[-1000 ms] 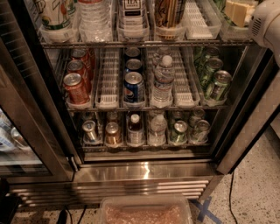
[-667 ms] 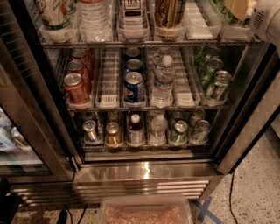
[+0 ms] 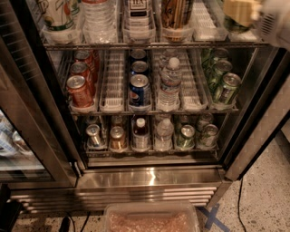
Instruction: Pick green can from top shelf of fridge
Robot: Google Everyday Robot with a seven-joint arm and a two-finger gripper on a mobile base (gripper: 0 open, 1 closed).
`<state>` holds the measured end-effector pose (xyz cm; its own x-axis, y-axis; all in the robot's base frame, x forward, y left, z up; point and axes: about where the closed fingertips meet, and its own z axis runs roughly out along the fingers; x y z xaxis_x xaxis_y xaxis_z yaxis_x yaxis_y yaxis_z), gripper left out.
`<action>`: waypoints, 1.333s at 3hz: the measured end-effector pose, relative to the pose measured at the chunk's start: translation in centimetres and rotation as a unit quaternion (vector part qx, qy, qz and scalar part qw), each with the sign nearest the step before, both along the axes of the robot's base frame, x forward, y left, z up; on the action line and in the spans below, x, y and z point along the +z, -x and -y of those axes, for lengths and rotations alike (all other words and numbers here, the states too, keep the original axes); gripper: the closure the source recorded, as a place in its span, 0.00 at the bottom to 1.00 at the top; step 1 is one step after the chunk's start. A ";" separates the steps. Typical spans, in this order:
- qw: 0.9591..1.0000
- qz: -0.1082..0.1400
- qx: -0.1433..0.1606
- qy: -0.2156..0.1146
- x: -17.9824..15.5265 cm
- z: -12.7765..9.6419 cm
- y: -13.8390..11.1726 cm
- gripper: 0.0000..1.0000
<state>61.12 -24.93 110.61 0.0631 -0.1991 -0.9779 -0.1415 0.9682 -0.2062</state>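
The fridge [image 3: 149, 179] stands open in front of me with several wire shelves. The top shelf [image 3: 149, 44] runs across the top of the view, with plastic lane trays holding bottles and cans. My gripper [image 3: 240, 10], pale and blurred, is at the shelf's far right lane, with the white arm [image 3: 276, 18] behind it. A dark green can [image 3: 235, 25] shows just under the gripper, mostly hidden by it. I cannot tell whether the gripper touches the can.
The middle shelf holds red cola cans [image 3: 79, 90], blue Pepsi cans [image 3: 139, 88], water bottles [image 3: 168, 88] and more green cans [image 3: 228, 88]. The glass door [image 3: 22, 136] hangs open at right. A clear plastic bin [image 3: 152, 219] sits on the floor in front.
The gripper and arm have shifted slightly left at the top shelf's right end. Nothing else has moved.
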 end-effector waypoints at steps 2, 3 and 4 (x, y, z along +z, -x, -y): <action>0.996 -0.074 0.047 0.030 -2.5 0.1 4.7 1.00; 0.996 -0.074 0.047 0.030 -2.5 0.1 4.7 1.00; 0.994 -0.081 0.065 0.034 -3.0 -1.0 5.6 1.00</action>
<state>55.53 -23.89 107.65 -0.0643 -0.2662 -0.9618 -0.3003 0.9243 -0.2357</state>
